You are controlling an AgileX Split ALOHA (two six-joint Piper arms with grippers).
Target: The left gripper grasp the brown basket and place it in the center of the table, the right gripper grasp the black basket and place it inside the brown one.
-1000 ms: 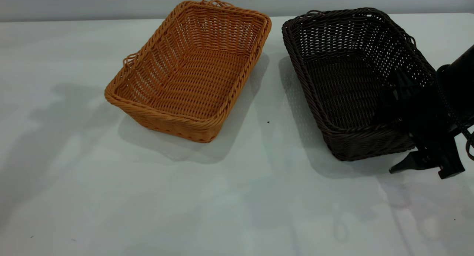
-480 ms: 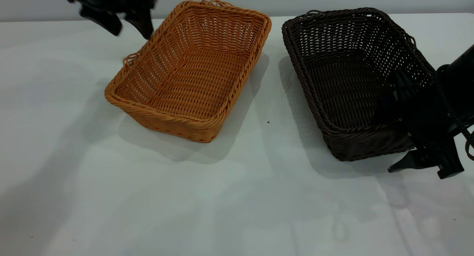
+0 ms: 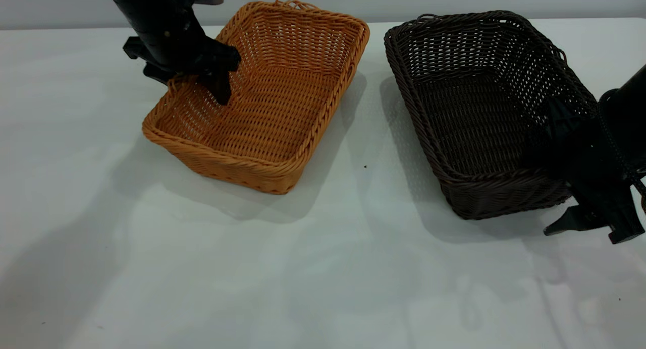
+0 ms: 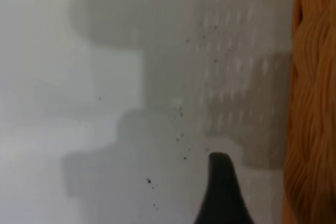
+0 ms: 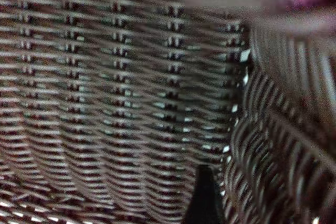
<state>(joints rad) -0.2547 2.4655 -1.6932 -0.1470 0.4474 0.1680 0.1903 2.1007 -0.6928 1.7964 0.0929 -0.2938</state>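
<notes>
We see left gripper astride left rim of brown basket, jaws apart, one finger inside, one outside, not clamped. Right gripper at black basket right wall; its jaws are apart. Both baskets rest side by side, apart, on surface.

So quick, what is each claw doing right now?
Left gripper: open, jaws straddling the brown basket rim.
Right gripper: at the black basket corner; open.

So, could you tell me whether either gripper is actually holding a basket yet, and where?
The left gripper straddles the brown basket's left rim, open. The right gripper straddles the black basket's right wall; it is open, not holding yet.
</notes>
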